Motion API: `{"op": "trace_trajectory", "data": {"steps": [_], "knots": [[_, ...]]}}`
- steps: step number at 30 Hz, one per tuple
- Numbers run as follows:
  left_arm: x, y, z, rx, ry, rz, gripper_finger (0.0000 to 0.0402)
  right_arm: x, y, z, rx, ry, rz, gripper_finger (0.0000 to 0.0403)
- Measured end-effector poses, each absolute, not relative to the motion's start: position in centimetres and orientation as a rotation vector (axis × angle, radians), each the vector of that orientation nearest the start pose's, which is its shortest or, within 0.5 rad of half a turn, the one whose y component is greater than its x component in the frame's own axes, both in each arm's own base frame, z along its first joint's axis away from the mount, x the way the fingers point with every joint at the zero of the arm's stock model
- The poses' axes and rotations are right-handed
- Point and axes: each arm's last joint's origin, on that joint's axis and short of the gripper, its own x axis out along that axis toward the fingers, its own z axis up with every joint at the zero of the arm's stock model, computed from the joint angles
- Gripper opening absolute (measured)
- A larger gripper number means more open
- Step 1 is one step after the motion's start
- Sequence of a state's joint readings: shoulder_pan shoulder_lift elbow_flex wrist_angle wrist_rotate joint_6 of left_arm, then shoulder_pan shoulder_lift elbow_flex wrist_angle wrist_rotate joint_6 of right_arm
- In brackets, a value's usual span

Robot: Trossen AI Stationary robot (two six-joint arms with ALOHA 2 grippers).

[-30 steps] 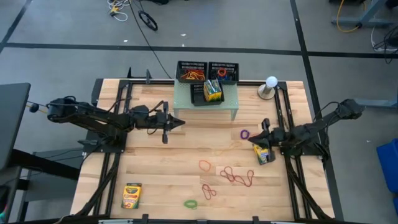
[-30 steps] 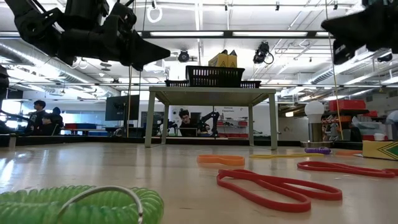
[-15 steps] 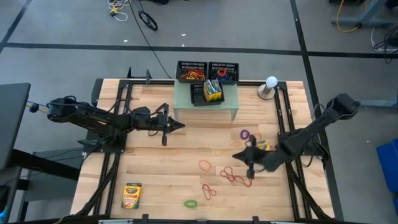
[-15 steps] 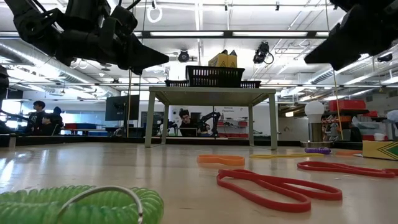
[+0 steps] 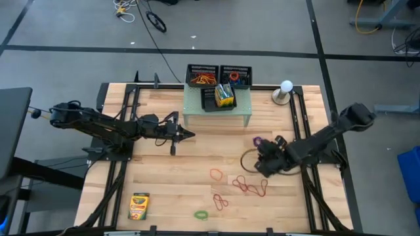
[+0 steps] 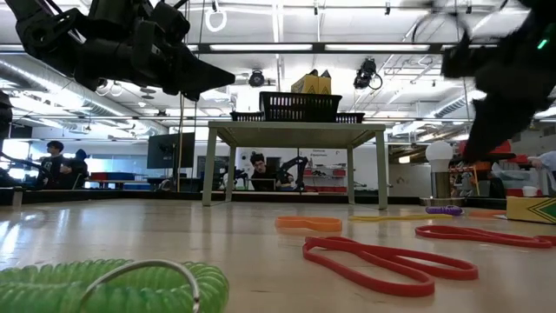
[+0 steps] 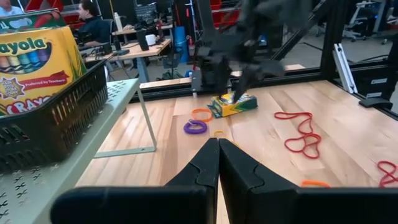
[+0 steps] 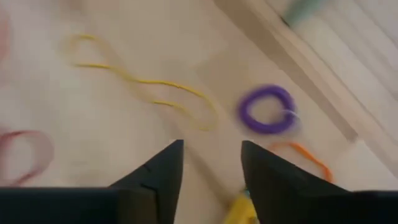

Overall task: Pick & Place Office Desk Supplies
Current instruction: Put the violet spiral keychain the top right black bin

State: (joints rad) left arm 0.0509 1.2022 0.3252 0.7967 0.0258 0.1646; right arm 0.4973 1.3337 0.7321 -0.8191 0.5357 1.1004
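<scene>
Our left pincer [image 5: 190, 134] hangs above the surface [image 5: 164, 177] left of centre, its fingers pressed together on nothing, pointing toward the pale green riser [image 5: 216, 108]. Low on the left side lies one crayon box [image 5: 139, 205], well apart from both arms. Moving right, rubber-band loops are scattered across the middle: a green one [image 5: 201, 214], an orange one [image 5: 216, 174], and a tangle of red ones [image 5: 249, 187]. Another crayon box [image 5: 225, 95] sits in a black mesh tray [image 5: 211, 99] on the riser.

On the right, our right pincer [image 5: 259, 164] is down near the surface with its fingers parted and empty. Just beyond its tips the right wrist view shows a purple coil [image 8: 267, 109], a yellow band [image 8: 149, 84] and, right at the fingers, the corner of a crayon box [image 7: 233, 104]. That box lies immediately beside this pincer, its long axis roughly across the line of the arm; the right arm is plainly the nearer one.

Compared with a second ago, the right arm has dropped toward the table and its fingers have opened; the left arm has barely moved.
</scene>
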Motion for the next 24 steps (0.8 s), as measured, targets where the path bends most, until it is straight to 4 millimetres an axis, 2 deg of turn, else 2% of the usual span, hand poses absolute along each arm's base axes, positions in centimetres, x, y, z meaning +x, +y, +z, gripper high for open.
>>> {"op": "trace_trajectory", "data": {"steps": [6,13,20,24], "knots": [[22.4,1.1,19.2,0.15,0.083,0.018,0.0014,19.8,5.5,16.1,0.239,1.065,-0.68,0.0191],[22.4,1.1,19.2,0.145,0.083,0.018,0.0014,20.9,2.8,15.0,0.2,1.112,-0.68,0.0167],[22.4,1.1,19.2,0.142,0.088,0.018,0.0014,22.2,1.0,12.6,0.23,1.204,-0.693,0.0156],[22.4,1.1,19.1,0.142,0.094,0.018,0.0014,22.5,0.6,12.0,0.259,1.232,-0.692,0.0142]]}}
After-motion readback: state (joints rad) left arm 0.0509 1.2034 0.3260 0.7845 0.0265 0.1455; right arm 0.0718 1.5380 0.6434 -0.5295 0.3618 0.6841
